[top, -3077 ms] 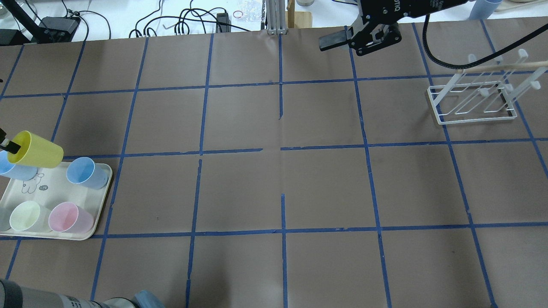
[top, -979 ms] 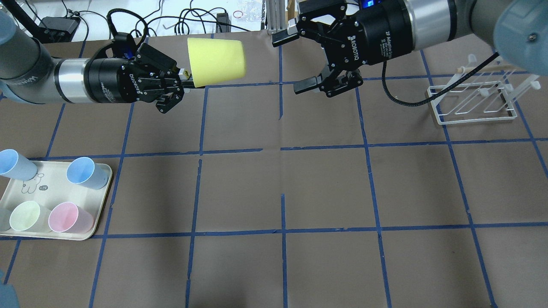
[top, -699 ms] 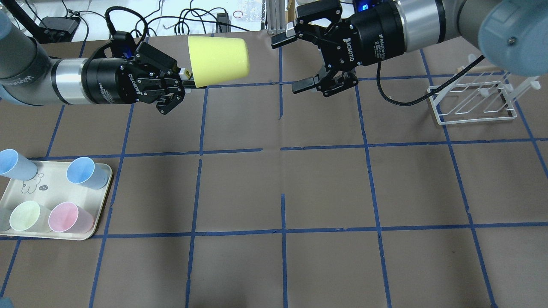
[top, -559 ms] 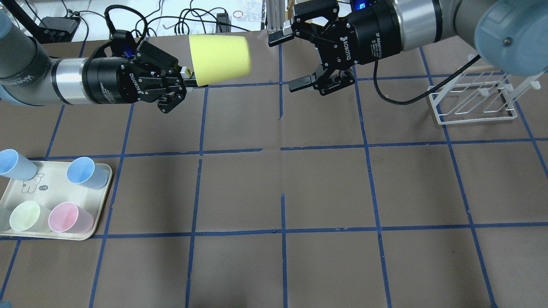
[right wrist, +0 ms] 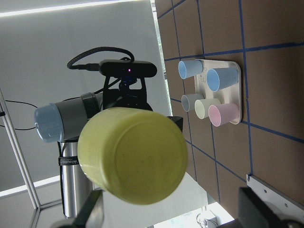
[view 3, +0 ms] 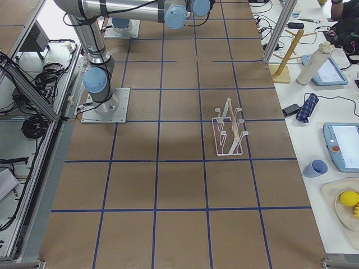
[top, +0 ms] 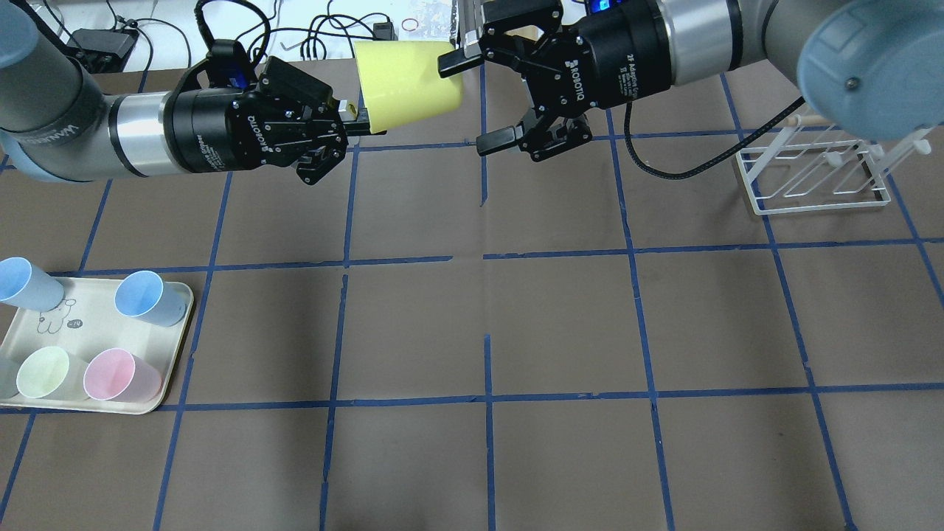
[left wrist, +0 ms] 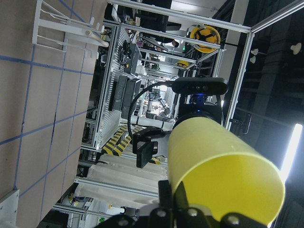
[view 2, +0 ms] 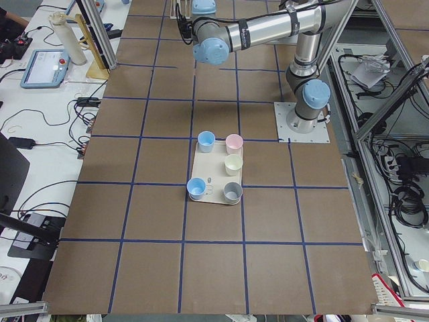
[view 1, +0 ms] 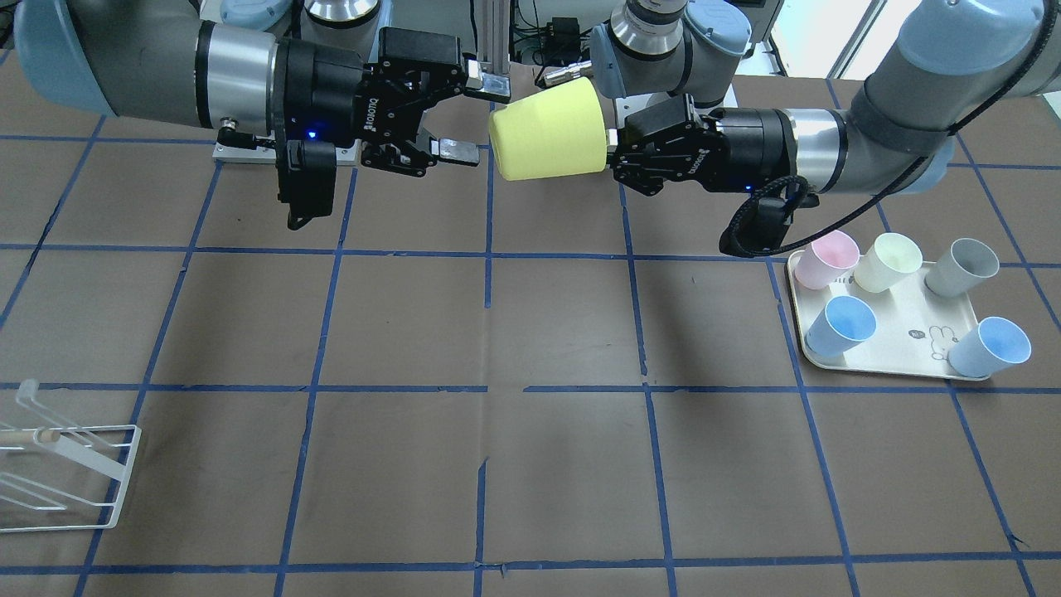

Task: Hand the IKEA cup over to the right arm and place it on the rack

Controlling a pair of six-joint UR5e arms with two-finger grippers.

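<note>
Aloft, cup (top: pixel 409 85) clamped at rim by left tool (top: pixel 355 122); axis horizontal, base toward wide-spread right tool (top: pixel 476 102).

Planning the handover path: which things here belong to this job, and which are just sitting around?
Job: yellow IKEA cup, left gripper holding it, open right gripper, rack.
Bystanders: tray with pink cup, cream cup, grey cup, blue cups.

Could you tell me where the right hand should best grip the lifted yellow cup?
Probably across the side walls near the closed base of the IKEA cup, approaching from that end: it lies horizontal, base toward the open right hand, while the left hand pinches its rim.
</note>
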